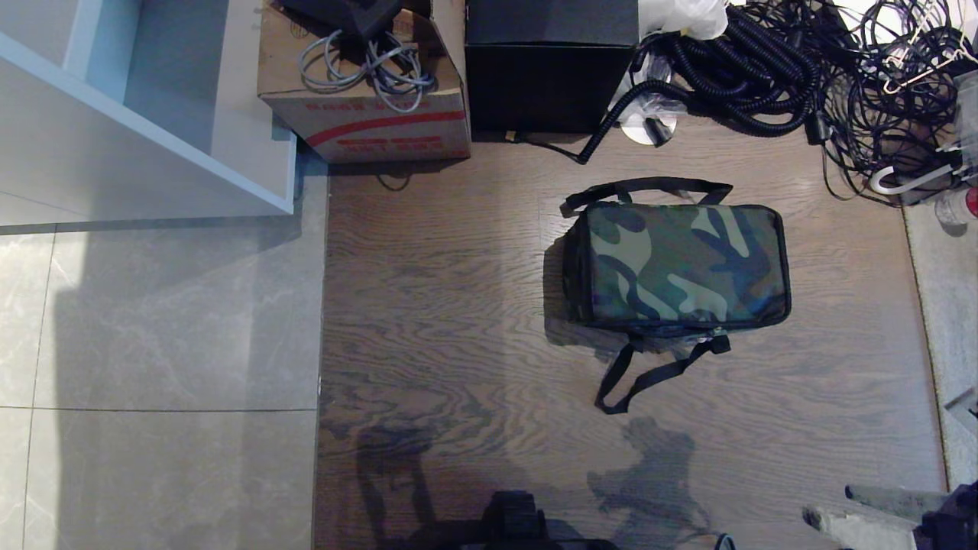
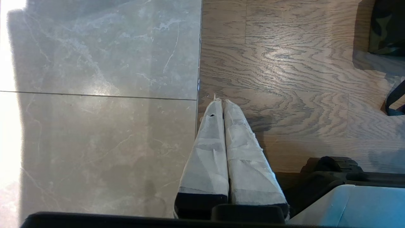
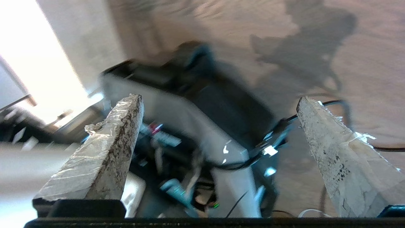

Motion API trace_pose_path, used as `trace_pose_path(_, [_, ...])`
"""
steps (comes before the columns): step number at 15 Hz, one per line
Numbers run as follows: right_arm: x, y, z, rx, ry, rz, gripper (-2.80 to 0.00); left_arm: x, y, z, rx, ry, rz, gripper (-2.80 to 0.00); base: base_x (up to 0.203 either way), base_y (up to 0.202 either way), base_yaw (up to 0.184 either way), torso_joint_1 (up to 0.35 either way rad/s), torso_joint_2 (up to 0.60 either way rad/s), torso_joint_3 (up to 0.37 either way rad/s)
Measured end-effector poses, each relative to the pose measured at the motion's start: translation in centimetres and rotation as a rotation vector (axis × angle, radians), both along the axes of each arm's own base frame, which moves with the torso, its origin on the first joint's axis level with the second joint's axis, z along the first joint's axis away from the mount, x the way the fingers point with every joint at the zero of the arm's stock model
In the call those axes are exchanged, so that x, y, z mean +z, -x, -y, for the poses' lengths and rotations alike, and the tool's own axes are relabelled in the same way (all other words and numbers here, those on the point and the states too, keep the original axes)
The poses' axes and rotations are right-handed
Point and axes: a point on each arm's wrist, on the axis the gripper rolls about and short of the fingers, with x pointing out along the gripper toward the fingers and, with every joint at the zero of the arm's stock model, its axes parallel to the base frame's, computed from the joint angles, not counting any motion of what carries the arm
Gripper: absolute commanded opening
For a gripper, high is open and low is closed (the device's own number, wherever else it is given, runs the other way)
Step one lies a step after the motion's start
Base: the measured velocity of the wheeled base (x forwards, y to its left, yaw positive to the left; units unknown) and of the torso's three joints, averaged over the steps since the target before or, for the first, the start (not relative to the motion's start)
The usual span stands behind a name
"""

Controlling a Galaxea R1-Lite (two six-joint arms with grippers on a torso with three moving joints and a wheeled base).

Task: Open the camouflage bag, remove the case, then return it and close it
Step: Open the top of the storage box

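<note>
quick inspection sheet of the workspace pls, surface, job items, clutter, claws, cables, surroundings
surface: wood-grain floor, grey tile floor on the robot's left
job's things: camouflage bag lying flat on the wood, lid down, looks closed; black straps loose on the floor; no case seen
clutter: cardboard carton and black box beyond the bag
claws: left claw shut, empty, over the tile-wood seam; right claw open, empty, at the lower right edge of the head view, apart from the bag
cables: grey coil on the carton; black cable tangle on the floor
surroundings: white shelf unit at far left
</note>
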Motion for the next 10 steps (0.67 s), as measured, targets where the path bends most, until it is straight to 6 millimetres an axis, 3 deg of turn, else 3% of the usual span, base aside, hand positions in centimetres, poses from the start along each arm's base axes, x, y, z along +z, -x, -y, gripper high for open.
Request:
trace_pose_path(6, [-2.8,-8.2,1.2,-0.138,0.102,0.010,0.00,0.0,0.0,0.0,0.000,-0.001,0.000,-2.80,0.000,0.000,0.000,0.000,0.00,0.000])
trace_pose_path(10, [-5.5,-13.7,2.1,-0.244,0.167,0.158,0.00,0.0,0.0,0.0,0.000,0.000,0.000,-2.80,0.000,0.000,0.000,0.000,0.00,0.000])
